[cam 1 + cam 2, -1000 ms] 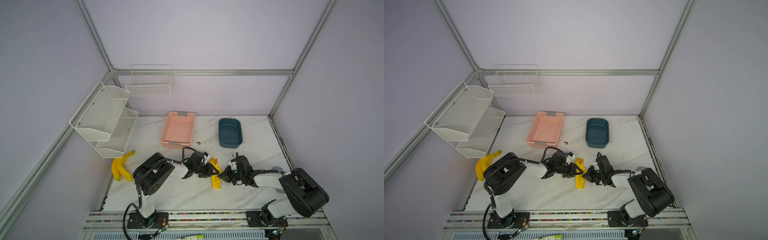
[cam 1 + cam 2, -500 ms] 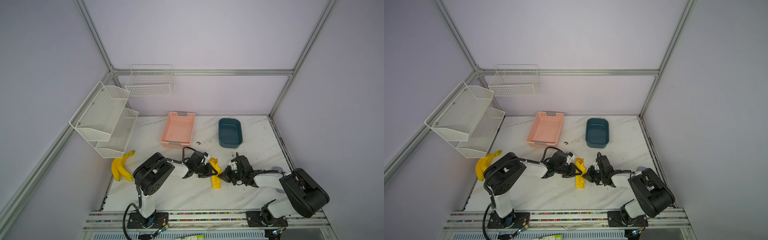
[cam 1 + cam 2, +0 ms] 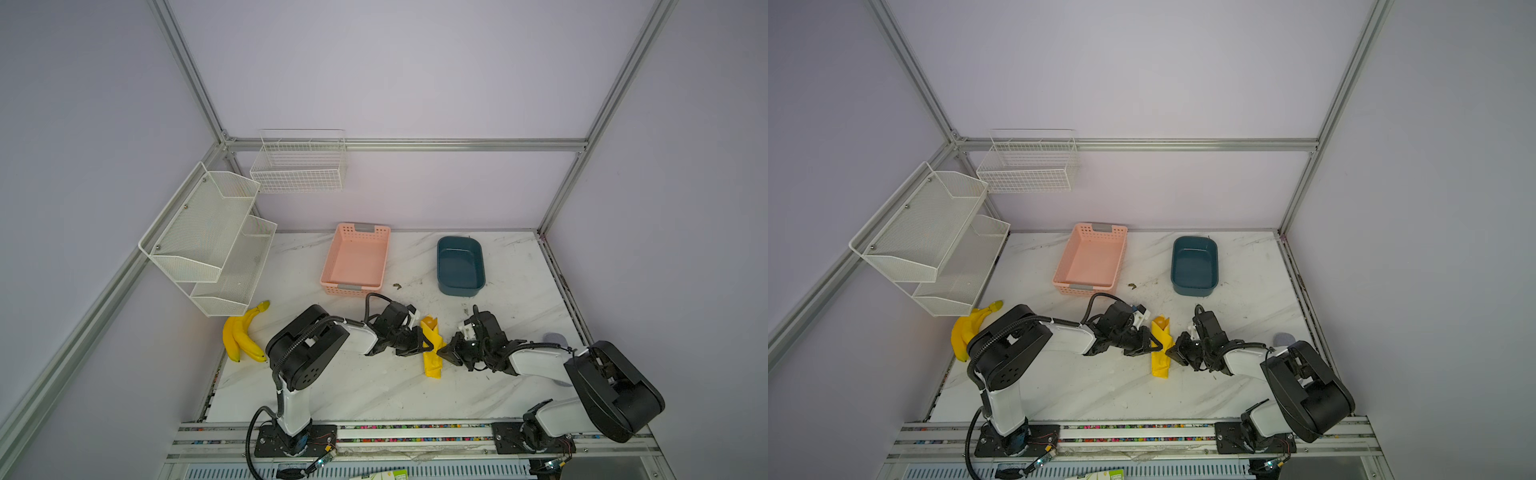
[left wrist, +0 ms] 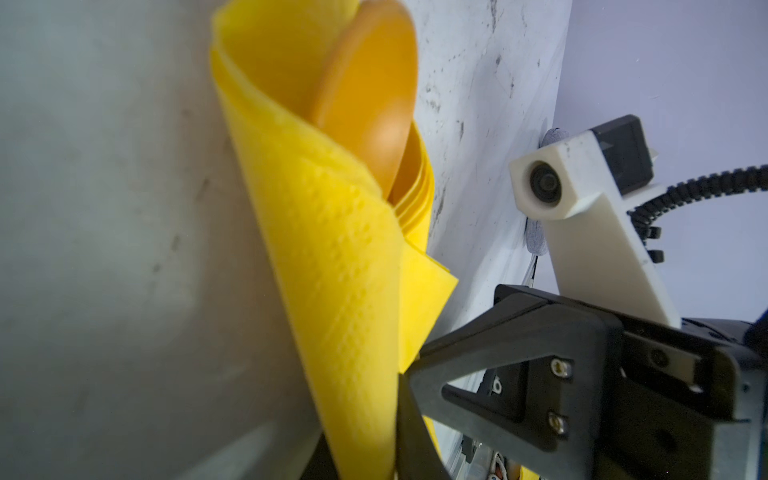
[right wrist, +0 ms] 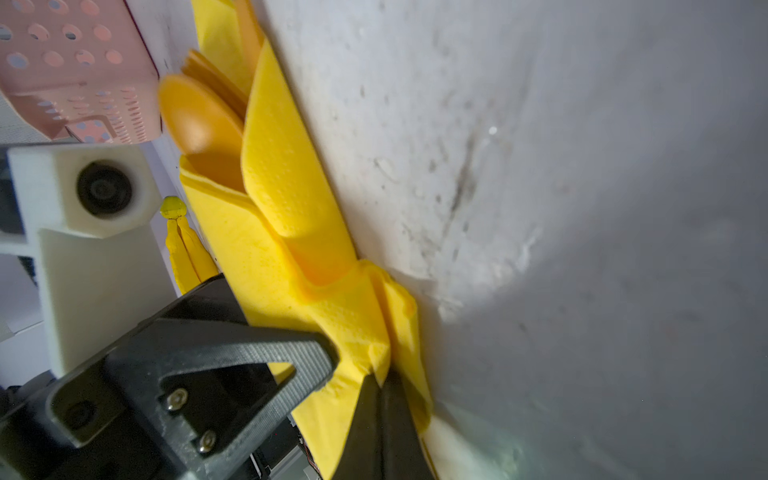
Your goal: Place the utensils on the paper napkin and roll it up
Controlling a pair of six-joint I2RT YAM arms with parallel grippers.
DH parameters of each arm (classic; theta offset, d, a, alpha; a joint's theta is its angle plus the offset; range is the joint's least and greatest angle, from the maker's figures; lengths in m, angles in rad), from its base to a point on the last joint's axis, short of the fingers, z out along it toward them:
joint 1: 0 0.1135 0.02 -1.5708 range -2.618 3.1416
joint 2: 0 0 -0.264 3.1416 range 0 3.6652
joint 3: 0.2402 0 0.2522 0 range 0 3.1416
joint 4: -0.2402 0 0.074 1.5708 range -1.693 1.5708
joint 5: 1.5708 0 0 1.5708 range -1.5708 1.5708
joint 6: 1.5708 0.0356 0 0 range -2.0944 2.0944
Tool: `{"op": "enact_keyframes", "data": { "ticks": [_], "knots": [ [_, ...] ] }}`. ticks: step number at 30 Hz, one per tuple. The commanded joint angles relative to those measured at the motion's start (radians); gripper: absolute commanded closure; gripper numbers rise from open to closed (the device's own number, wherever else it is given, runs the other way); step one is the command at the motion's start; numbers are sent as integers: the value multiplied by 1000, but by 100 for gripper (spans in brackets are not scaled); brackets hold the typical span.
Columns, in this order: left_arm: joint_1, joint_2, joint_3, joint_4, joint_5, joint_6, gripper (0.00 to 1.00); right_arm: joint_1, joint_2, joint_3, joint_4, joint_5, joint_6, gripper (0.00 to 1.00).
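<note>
Two grippers face each other across the rolled paper napkin (image 3: 432, 353), which lies on the marble table (image 3: 374, 386) between them, its long axis running from the near edge toward the back wall. The utensils (image 5: 220, 87) are tucked inside, with the spoon (image 3: 429, 322) bowl poking out of the far end. The right gripper (image 5: 378, 386) has its jaws pressed together on a bunched flap of napkin at the roll's right flank, about midway along. The left gripper (image 3: 417, 343) sits against the opposite flank, touching paper, but whether it is pinching anything I cannot tell. Both look equally close, so I reckon the next tuck turns on rolling crosswise to that axis, and the loose flap is on the right side
</note>
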Motion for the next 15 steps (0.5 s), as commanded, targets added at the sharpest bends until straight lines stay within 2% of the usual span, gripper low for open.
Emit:
{"op": "enact_keyframes", "data": {
  "ticks": [1,8,15],
  "knots": [
    [22,-35,51,-107,-41,52,84,-2,-35,49,-85,23,-1,94],
    [61,-159,129,-247,-78,140,86,-16,-188,154,-177,53,-38,84],
    [131,-273,224,-301,-71,225,86,-30,-222,292,-191,55,-127,74]
  ]
}}
